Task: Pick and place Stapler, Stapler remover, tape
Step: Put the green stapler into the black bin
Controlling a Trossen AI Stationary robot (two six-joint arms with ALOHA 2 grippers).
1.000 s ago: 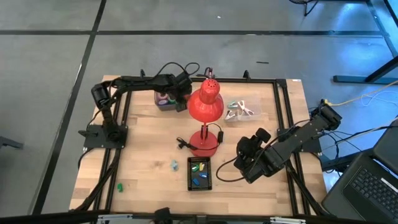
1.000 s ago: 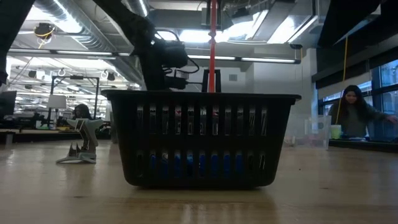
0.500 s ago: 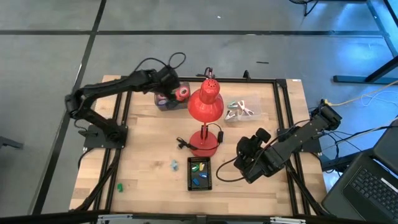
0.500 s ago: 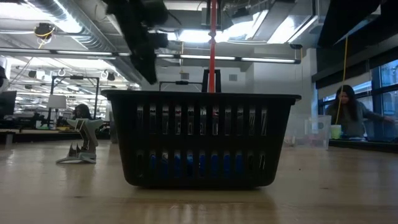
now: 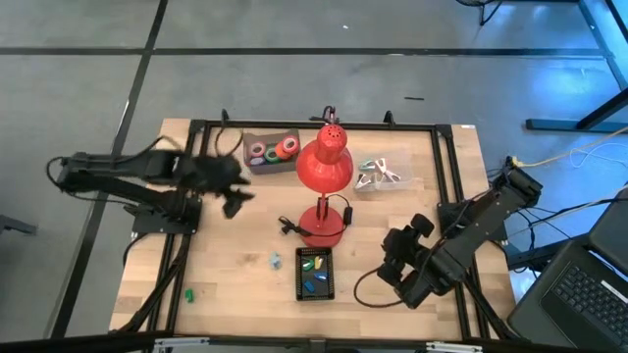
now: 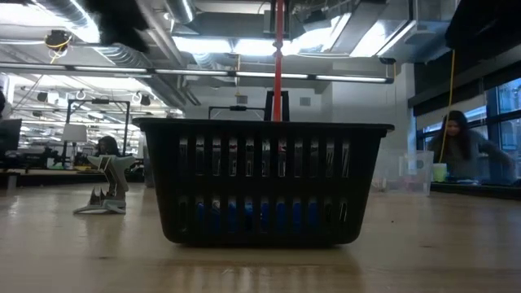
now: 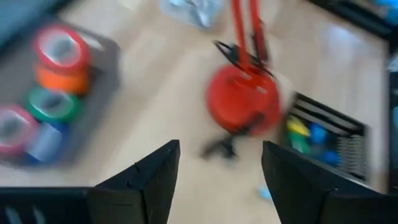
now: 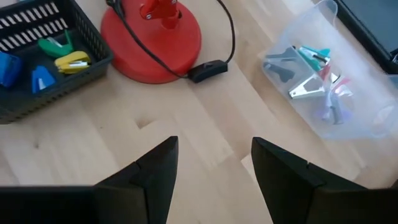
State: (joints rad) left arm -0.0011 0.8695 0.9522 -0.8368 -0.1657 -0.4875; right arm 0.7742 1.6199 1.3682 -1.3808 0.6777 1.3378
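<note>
The tape rolls (image 5: pixel 272 151), red, orange, green and pink rings, lie in a grey tray (image 7: pixel 93 118) by the table's far edge, left of the red lamp (image 5: pixel 325 163). A black basket (image 5: pixel 315 273) near the lamp base holds small blue, yellow and green items (image 8: pixel 56 59). A clear tub (image 8: pixel 317 81) holds small metal and coloured clips. My left gripper (image 5: pixel 234 196) hovers open over bare table, left of and nearer than the tray. My right gripper (image 5: pixel 392 273) is open, right of the basket.
The lamp's base (image 5: pixel 322 227) and its black cord (image 8: pixel 205 68) sit at mid-table between both arms. A small teal item (image 5: pixel 276 259) and a green one (image 5: pixel 186 292) lie loose on the wood. A black frame (image 5: pixel 446 176) rims the table.
My left arm has pulled back fast from over the tape tray, swinging toward the table's left and near side. The red roll, beside its fingers half a second ago, now lies in the tray. My right gripper has shifted slightly toward the near edge.
</note>
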